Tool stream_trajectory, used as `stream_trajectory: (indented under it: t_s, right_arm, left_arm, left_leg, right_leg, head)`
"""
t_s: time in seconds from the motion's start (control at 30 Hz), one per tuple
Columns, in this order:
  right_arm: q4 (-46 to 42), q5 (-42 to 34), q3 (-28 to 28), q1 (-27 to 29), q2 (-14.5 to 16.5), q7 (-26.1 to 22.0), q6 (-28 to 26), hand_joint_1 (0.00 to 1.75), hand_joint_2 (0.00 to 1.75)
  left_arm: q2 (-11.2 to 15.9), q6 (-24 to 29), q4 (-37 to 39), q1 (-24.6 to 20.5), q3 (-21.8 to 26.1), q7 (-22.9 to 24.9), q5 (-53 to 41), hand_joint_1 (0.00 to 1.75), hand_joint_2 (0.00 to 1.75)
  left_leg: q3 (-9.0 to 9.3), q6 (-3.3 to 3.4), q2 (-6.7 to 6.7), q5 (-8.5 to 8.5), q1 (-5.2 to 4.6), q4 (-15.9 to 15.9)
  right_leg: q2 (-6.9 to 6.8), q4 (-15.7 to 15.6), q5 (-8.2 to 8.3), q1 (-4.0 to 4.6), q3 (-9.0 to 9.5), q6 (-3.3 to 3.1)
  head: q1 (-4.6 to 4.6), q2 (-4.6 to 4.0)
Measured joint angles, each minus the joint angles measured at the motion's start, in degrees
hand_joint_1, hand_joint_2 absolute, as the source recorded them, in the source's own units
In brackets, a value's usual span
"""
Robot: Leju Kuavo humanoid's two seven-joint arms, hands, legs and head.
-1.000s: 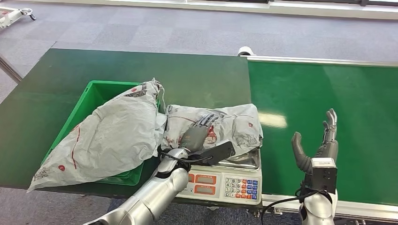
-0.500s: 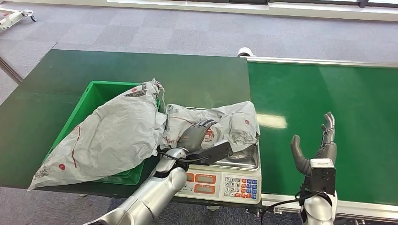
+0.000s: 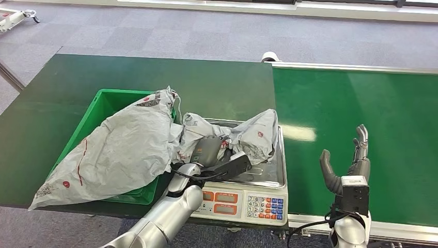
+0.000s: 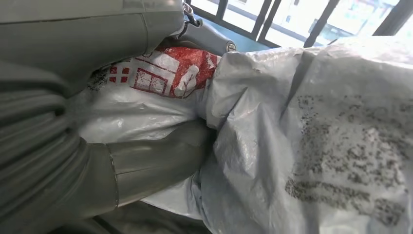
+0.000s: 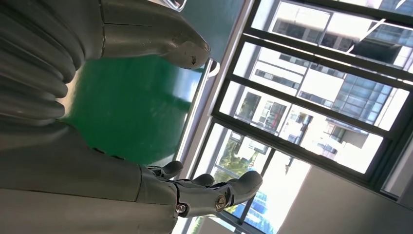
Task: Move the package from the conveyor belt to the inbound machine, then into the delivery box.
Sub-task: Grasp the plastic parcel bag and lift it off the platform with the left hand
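The scale (image 3: 243, 199) stands at the near edge of the dark green table (image 3: 46, 119), and every position below is given relative to it. The package (image 3: 248, 135), a crumpled grey plastic mailer with red print, lies on the scale's steel pan, spread across the pan's far half; the near right part of the pan is bare metal. The left hand (image 3: 206, 151) rests on the package above the scale's display panel, and its fingers are clenched into the plastic, grasping the package; the left wrist view shows the thumb (image 4: 160, 161) pressed against a fold of the bag (image 4: 311, 126). Immediately left of the scale sits a green bin (image 3: 103, 103), with a second, larger grey bag (image 3: 119, 150) draped over its near rim and touching the package. To the right of the scale runs the green conveyor belt (image 3: 361, 108). The right hand (image 3: 351, 157) is raised over the belt, well apart from the scale, with fingers released, spread upright and holding nothing.
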Motion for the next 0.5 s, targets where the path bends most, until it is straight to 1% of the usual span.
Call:
stream_trajectory:
  t_s: [0.03,0.1,0.13,0.23,0.3,0.33,0.4,0.5]
  right_arm:
    - [0.0,0.0,0.0,0.0,0.0,0.0,0.0,0.0,1.75]
    - [0.0,0.0,0.0,0.0,0.0,0.0,0.0,0.0,1.75]
    - [0.0,0.0,0.0,0.0,0.1,0.0,0.0,0.0,1.75]
    - [0.0,-0.4,0.0,0.0,0.1,-0.1,-0.1,0.0,1.75]
    - [0.0,-1.0,0.0,0.0,0.1,-0.4,-0.4,0.0,1.75]
    - [0.1,-1.3,0.0,0.0,0.1,-0.6,-0.6,0.0,1.75]
    - [0.3,-1.9,0.0,-0.1,0.1,-1.1,-1.1,0.0,1.75]
    - [0.8,-2.8,0.1,-0.2,0.1,-1.7,-1.7,0.0,1.75]
  left_arm:
    - [0.0,1.2,-0.4,0.3,0.4,-1.3,1.0,1.75,1.75]
    - [0.0,4.6,-1.9,1.2,1.4,-5.6,4.1,1.75,1.75]
    - [-0.1,6.6,-3.0,1.6,1.9,-8.4,6.2,1.75,1.75]
    - [-0.2,12.0,-7.7,3.1,3.3,-18.7,15.5,1.75,1.75]
    - [-0.2,13.9,-11.8,4.1,3.8,-25.0,22.9,1.75,1.75]
    - [-0.1,14.4,-14.0,4.6,3.9,-27.1,26.3,1.75,1.75]
    - [0.3,15.1,-18.8,5.7,3.7,-28.8,32.4,1.75,1.75]
    - [1.2,16.5,-26.6,7.5,2.3,-29.2,39.4,1.75,1.75]
  left_leg:
    - [-0.01,0.0,0.0,0.0,0.0,0.0]
    - [-0.03,0.0,0.0,0.0,0.0,0.0]
    - [-0.05,0.0,0.0,0.0,0.0,0.0]
    - [-0.09,0.0,0.0,0.0,0.0,0.0]
    - [-0.13,0.0,0.0,0.0,0.0,0.0]
    - [-0.15,0.0,-0.01,0.0,0.0,0.0]
    - [-0.17,0.0,-0.01,0.0,0.0,0.0]
    - [-0.2,0.0,-0.02,0.0,0.0,0.0]
  right_leg:
    - [0.0,0.0,0.0,0.0,-0.01,0.0]
    - [0.01,0.0,0.0,0.0,-0.04,0.0]
    - [0.01,0.0,0.0,0.0,-0.06,0.0]
    - [0.0,0.0,0.0,0.0,-0.09,0.0]
    - [0.0,0.0,0.0,0.0,-0.11,0.0]
    - [0.0,0.0,0.0,0.0,-0.12,0.0]
    - [-0.01,0.0,-0.01,0.01,-0.13,0.0]
    - [-0.01,0.0,-0.01,0.0,-0.15,0.0]
  head:
    - [0.0,0.0]
    - [-0.01,0.0]
    - [-0.01,0.0]
    - [-0.01,0.0]
    - [-0.01,0.0]
    - [-0.01,0.0]
    - [-0.01,0.0]
    - [-0.02,0.0]
